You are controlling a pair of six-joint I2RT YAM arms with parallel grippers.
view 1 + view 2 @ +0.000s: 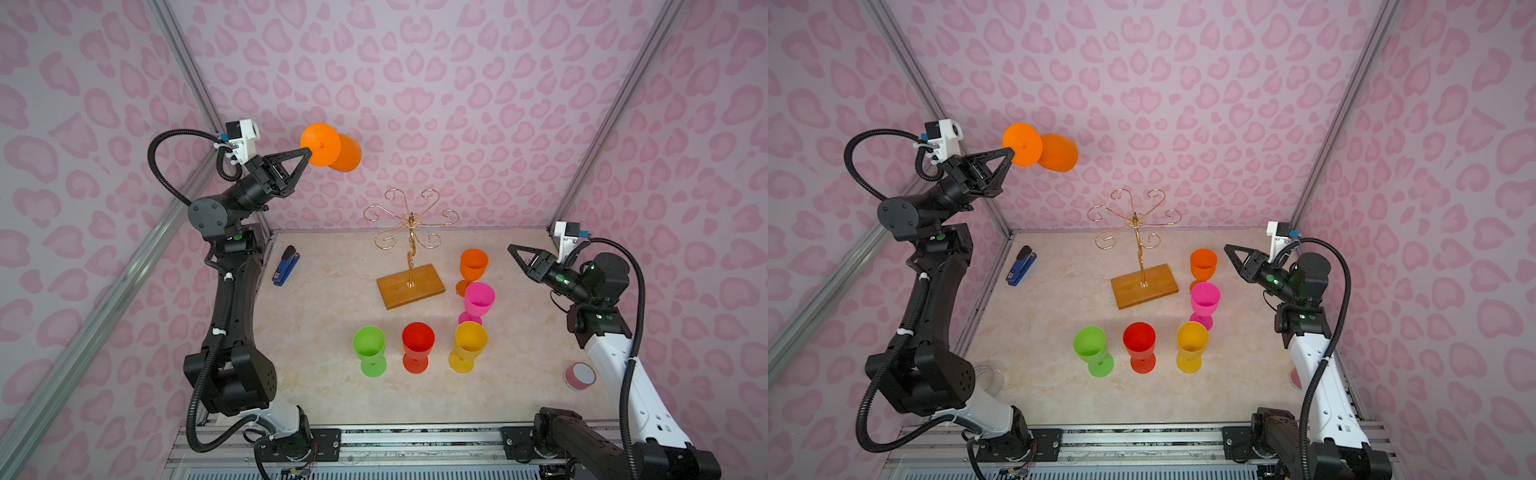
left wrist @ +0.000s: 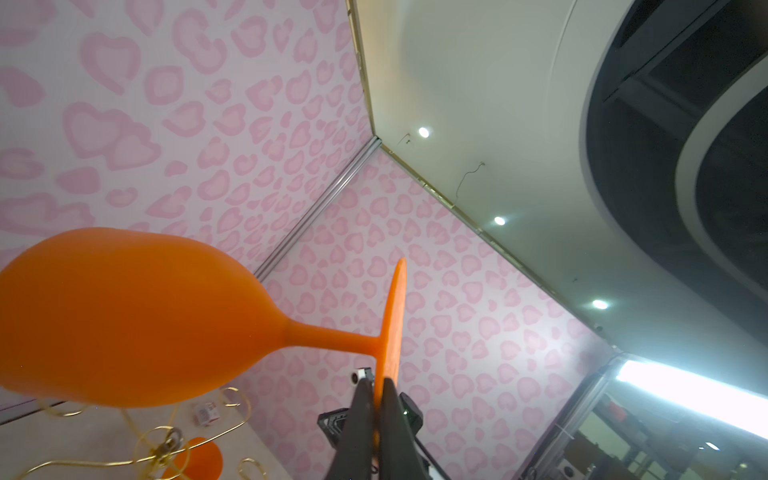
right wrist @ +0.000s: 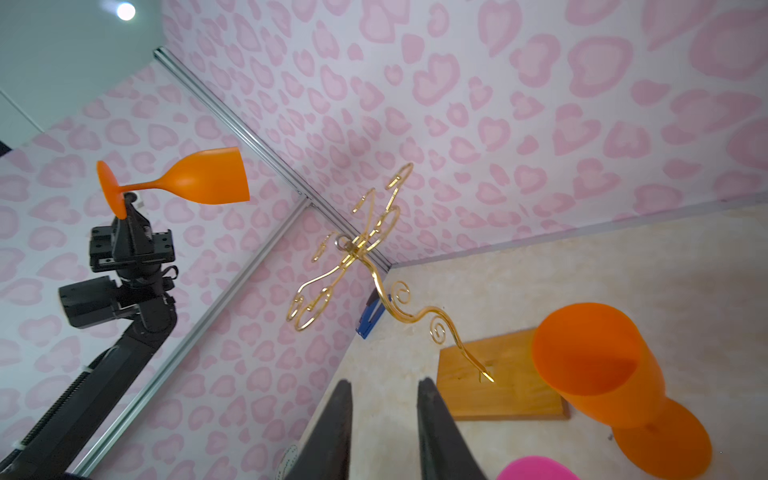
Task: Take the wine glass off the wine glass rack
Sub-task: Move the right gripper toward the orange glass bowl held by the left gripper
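An orange wine glass (image 1: 332, 147) (image 1: 1042, 147) hangs in the air, lying sideways, up and to the left of the wine glass rack (image 1: 409, 286) (image 1: 1144, 286). My left gripper (image 1: 308, 151) (image 2: 377, 384) is shut on the rim of the glass's round foot, with the bowl (image 2: 124, 316) pointing away towards the rack. In the right wrist view the glass (image 3: 199, 176) is well clear of the rack's gold arms, which carry nothing. Over the table's right side my right gripper (image 1: 510, 248) (image 3: 384, 382) stands open and empty, facing the rack's wooden base (image 3: 498, 382).
Several glasses stand upright on the table: orange (image 1: 473, 266) and pink (image 1: 478, 299) right of the rack, with green (image 1: 368, 345), red (image 1: 417, 343) and yellow (image 1: 469, 343) in a front row. A blue stapler (image 1: 286, 266) lies at the left edge, a tape roll (image 1: 579, 375) at the right.
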